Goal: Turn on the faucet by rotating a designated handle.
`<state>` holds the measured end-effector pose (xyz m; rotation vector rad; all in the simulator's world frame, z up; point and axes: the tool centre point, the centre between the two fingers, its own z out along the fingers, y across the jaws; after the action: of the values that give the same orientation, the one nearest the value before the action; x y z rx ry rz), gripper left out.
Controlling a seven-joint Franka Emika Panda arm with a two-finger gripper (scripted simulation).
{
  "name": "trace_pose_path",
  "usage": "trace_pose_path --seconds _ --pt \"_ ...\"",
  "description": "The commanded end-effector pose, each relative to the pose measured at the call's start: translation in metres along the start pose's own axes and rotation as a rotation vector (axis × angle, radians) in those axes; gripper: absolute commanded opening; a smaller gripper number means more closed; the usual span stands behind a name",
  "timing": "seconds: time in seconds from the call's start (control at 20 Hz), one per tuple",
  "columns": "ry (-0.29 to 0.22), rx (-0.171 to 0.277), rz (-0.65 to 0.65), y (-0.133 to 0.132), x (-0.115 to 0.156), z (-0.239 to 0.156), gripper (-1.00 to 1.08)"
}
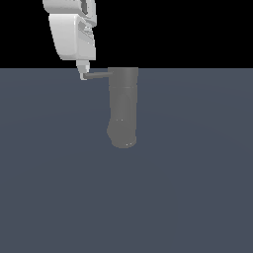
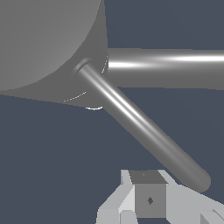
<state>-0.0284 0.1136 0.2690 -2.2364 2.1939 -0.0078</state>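
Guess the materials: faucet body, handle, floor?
All simulator renders, so looks only. Faucet: matte grey, untextured, no highlights in the exterior view; could be plastic or dull metal. Handle: bright streak along its length in the wrist view suggests brushed or polished metal. Floor: flat slate blue, no gloss or grain; material unclear.

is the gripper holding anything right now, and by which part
Cannot be told for sure. The white gripper sits at the free tip of the thin grey handle bar of the thick grey cylindrical faucet; no closed hold around it is visible.
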Motion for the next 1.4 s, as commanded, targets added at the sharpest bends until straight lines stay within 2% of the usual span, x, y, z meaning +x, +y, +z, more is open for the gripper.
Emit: trace_pose_path --seconds 0.0,0.95,1.0,1.05,1.35 --pt "0.004 -0.006 0.018 0.007 0.017 0.0 -1.0" --pt "0.003 -0.009 0.021 0.048 0.06 -0.001 -1.0" --pt "0.003 -0.009 0.021 0.048 0.06 -0.001 -1.0" --pt "0.004 -0.006 0.004 0.046 0.048 0.0 -1.0" --pt "0.004 -0.007 0.01 0.045 0.089 -0.001 -1.0"
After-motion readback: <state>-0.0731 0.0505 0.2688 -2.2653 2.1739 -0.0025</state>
